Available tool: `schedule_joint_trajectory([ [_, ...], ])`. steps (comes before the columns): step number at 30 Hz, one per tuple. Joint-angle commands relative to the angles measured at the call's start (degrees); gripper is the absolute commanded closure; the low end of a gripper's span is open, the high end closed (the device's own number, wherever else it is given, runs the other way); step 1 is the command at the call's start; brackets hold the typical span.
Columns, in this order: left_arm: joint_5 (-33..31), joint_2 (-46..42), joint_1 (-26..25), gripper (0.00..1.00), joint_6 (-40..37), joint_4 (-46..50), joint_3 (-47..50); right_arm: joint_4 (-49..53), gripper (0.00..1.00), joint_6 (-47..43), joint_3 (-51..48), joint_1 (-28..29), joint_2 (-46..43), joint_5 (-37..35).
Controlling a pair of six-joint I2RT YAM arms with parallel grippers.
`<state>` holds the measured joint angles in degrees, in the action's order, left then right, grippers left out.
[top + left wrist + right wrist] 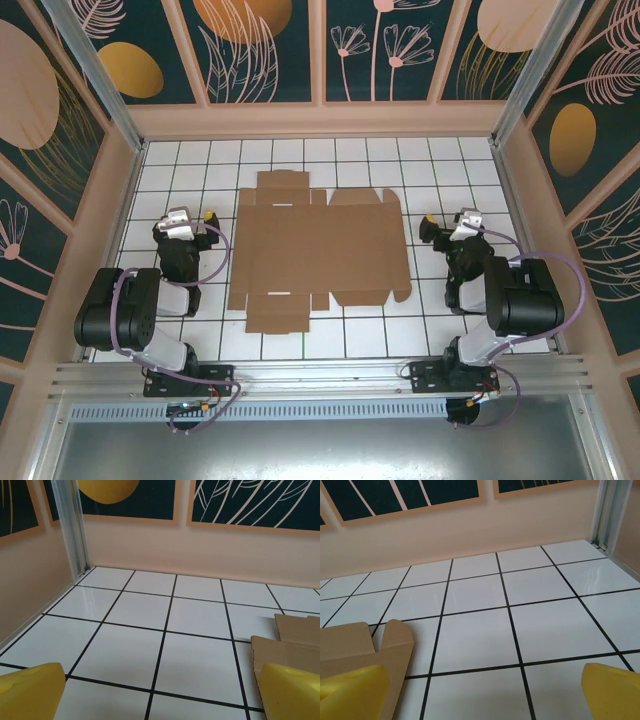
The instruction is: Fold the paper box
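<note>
Left wrist view: left fingers spread wide and empty, low over the white tiled desk, a corner of the box just beside. Right wrist view: right fingers likewise parted, empty, with a rounded box edge near one of them. Top view: flat, unfolded, lying mid-desk between both arms, flaps out all round. Seemingly at the very start. Best begun by sliding one finger under a side flap, lifting along its crease, and pinning the centre panel with the other arm against sliding.
</note>
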<state>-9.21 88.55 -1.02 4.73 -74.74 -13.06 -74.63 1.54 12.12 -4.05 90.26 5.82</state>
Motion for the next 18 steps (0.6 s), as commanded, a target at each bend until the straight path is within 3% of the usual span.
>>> schedule_joint_trajectory([
  [1,0.4,-0.9,0.5,0.01,0.1,-0.1,0.0,-7.2,0.01,1.6,-2.3,-3.0,-0.2,7.3],
  [18,0.4,-0.8,0.5,0.01,0.1,0.2,-0.2,-2.3,0.01,-0.8,0.1,-1.4,-0.4,6.2],
])
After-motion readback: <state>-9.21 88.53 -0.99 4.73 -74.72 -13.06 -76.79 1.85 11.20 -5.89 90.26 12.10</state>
